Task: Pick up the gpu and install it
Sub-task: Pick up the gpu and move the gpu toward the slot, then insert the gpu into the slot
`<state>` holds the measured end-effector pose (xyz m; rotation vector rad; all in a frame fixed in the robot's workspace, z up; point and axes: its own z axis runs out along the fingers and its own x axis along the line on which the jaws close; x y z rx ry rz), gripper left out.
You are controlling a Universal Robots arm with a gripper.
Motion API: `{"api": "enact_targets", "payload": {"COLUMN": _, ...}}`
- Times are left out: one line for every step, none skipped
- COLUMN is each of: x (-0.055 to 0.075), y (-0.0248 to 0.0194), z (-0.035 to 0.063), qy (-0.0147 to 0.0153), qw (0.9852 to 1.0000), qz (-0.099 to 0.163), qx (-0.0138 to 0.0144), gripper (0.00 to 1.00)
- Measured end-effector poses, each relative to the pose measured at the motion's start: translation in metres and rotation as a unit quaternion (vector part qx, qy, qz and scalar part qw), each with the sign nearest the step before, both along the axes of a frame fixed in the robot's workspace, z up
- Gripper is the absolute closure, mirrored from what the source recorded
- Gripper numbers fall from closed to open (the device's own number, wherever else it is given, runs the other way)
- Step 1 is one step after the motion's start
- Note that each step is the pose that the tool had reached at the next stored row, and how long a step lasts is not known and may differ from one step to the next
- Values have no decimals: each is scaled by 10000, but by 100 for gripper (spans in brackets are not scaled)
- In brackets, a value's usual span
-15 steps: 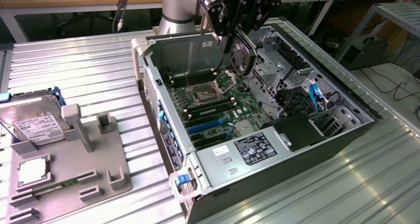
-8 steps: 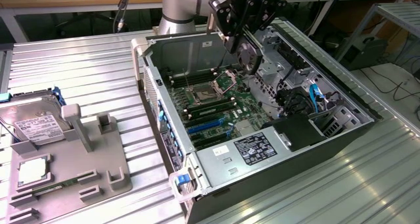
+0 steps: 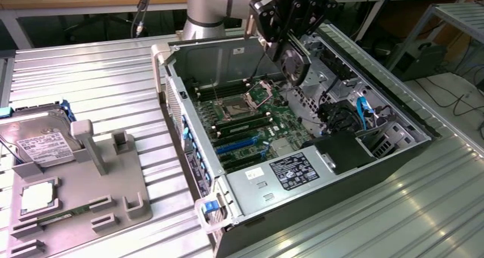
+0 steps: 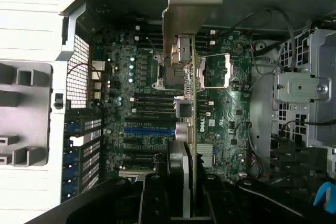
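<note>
While the arm hangs above the open case, tool pointing down, pinching the gpu

Exterior light: bright and even, no hard shadows.
Glare: pale streaks on the ribbed silvery metal table, toward the exterior view's right.
Shade: inside the open black computer case, dim around the green motherboard.
Wrist view: table washed out white; the thin dark gpu card stays shaded, its silvery bracket palely lit.
</note>
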<state>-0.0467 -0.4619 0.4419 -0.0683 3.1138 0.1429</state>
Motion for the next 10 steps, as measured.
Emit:
{"api": "enact_targets", "payload": {"x": 13, "y": 0, "z": -3, "qy": -5, "qw": 10000, "qz": 2, "qx": 0, "gripper": 71}}
{"api": "enact_targets", "payload": {"x": 23, "y": 0, "z": -5, "qy": -10, "qw": 10000, "qz": 3, "qx": 0, "gripper": 71}}
{"api": "enact_targets", "payload": {"x": 30, "y": 0, "z": -7, "qy": -16, "qw": 10000, "qz": 5, "qx": 0, "gripper": 71}}
{"api": "enact_targets", "payload": {"x": 36, "y": 0, "z": -8, "qy": -20, "qw": 10000, "qz": 5, "qx": -1, "gripper": 71}}
{"api": "enact_targets", "payload": {"x": 38, "y": 0, "z": -8, "qy": -21, "qw": 10000, "qz": 5, "qx": -1, "gripper": 71}}
{"api": "enact_targets", "payload": {"x": 38, "y": 0, "z": -8, "qy": -21, "qw": 10000, "qz": 5, "qx": -1, "gripper": 71}}
{"api": "enact_targets", "payload": {"x": 38, "y": 0, "z": -9, "qy": -22, "qw": 10000, "qz": 5, "qx": 0, "gripper": 71}}
{"api": "enact_targets", "payload": {"x": 39, "y": 0, "z": -9, "qy": -22, "qw": 10000, "qz": 5, "qx": 0, "gripper": 71}}
{"api": "enact_targets", "payload": {"x": 39, "y": 0, "z": -9, "qy": -22, "qw": 10000, "qz": 5, "qx": 0, "gripper": 71}}
{"api": "enact_targets", "payload": {"x": 39, "y": 0, "z": -9, "qy": -22, "qw": 10000, "qz": 5, "qx": 0, "gripper": 71}}
